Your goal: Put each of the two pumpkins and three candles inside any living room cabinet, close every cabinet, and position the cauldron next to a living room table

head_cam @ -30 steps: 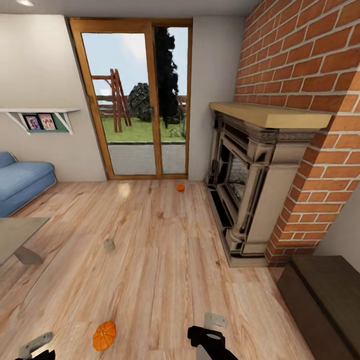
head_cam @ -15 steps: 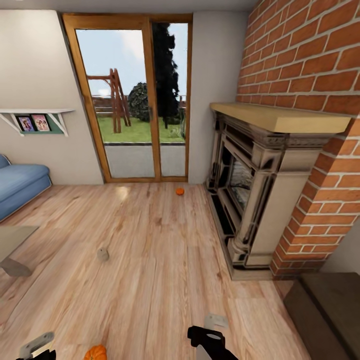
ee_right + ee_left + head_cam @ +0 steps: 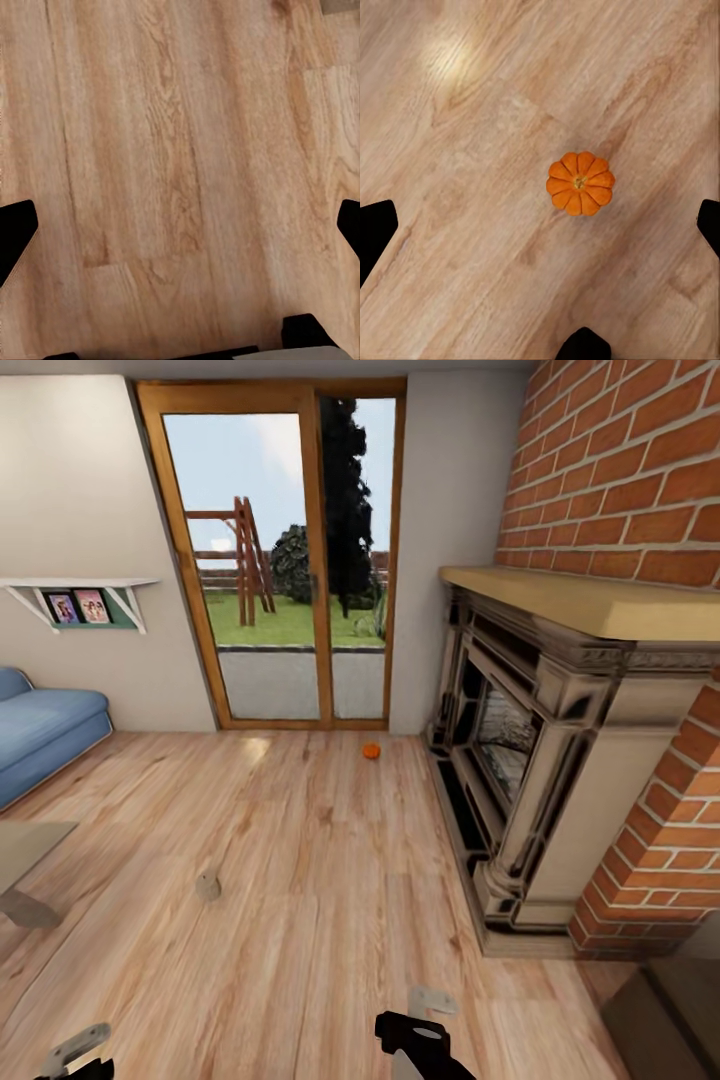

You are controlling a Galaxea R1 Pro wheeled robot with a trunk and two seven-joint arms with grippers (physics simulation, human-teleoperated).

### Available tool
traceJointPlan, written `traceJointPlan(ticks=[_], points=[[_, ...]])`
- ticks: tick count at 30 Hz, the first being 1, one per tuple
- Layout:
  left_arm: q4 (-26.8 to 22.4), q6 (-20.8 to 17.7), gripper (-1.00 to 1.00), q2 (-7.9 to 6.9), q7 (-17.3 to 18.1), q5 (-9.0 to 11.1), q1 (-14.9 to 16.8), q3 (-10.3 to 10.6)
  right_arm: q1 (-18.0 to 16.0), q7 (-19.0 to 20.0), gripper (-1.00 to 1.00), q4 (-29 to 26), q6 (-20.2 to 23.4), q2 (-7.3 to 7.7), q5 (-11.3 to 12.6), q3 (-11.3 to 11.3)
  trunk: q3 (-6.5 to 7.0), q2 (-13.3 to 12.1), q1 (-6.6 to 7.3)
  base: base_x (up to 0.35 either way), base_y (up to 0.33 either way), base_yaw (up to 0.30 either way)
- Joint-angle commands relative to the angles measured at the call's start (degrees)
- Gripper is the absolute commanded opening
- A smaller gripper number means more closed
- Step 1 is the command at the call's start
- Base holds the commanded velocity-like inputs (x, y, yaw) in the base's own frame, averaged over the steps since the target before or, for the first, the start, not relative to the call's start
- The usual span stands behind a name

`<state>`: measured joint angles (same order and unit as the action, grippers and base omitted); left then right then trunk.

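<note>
Head view: living room with a light wood plank floor (image 3: 330,880), the robot facing a glass patio door (image 3: 290,560) with a brick fireplace (image 3: 540,760) on the right and a blue sofa (image 3: 45,725) at the left edge. A corner of a grey table (image 3: 25,850) pokes in low on the left, and a wall shelf (image 3: 85,595) with small pictures hangs above the sofa. One pumpkin (image 3: 371,751) sits on the floor far ahead, near the door and just off the fireplace base, well beyond both sets of fingers. One candle (image 3: 207,885), a stubby grey-tan cylinder, stands on the floor ahead of the left gripper (image 3: 75,1050), nearer than the far pumpkin but apart from the fingers. The dark top of the cabinet (image 3: 665,1015) shows at the lower right corner, to the outer side of the right gripper (image 3: 425,1020). Left wrist view: a second pumpkin (image 3: 580,183) lies on bare floor between the two finger tips and out past them, not touching either; the left fingers (image 3: 376,232) are spread wide at the frame edges, holding nothing. Right wrist view: plain floor planks between the right fingers (image 3: 16,232), which are also spread wide and hold nothing; both grippers hang above the floor, no contact with any object.
</note>
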<state>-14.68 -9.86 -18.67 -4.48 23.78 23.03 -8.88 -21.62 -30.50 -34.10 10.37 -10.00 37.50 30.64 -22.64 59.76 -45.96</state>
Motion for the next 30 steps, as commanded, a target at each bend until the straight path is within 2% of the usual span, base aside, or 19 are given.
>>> traceJointPlan(ticks=[1, 11, 17, 30], points=[[0.0, 0.01, 1.0, 0.01, 0.0, 0.0, 0.0, 0.0, 0.0, 0.0, 1.0, 0.0, 0.0, 0.0, 0.01, 0.01, 0.0, 0.0, 0.0, 0.323, 0.0, 0.003], [0.0, 0.02, 1.0, 0.12, 0.0, -0.03, 0.0, 0.0, 0.0, 0.0, 1.0, 0.0, 0.0, 0.0, -0.04, 0.04, 0.0, 0.0, 0.0, 0.321, -0.019, 0.036], [0.0, 0.02, 1.0, 0.12, 0.0, -0.05, 0.0, 0.0, 0.0, 0.0, 1.0, 0.0, 0.0, 0.0, -0.01, 0.04, 0.0, 0.0, 0.0, 0.299, -0.131, 0.153], [0.0, 0.02, 1.0, 0.12, 0.0, -0.05, 0.0, 0.0, 0.0, 0.0, 1.0, 0.0, 0.0, 0.0, 0.02, 0.04, 0.0, 0.0, 0.0, 0.272, -0.139, 0.016]])
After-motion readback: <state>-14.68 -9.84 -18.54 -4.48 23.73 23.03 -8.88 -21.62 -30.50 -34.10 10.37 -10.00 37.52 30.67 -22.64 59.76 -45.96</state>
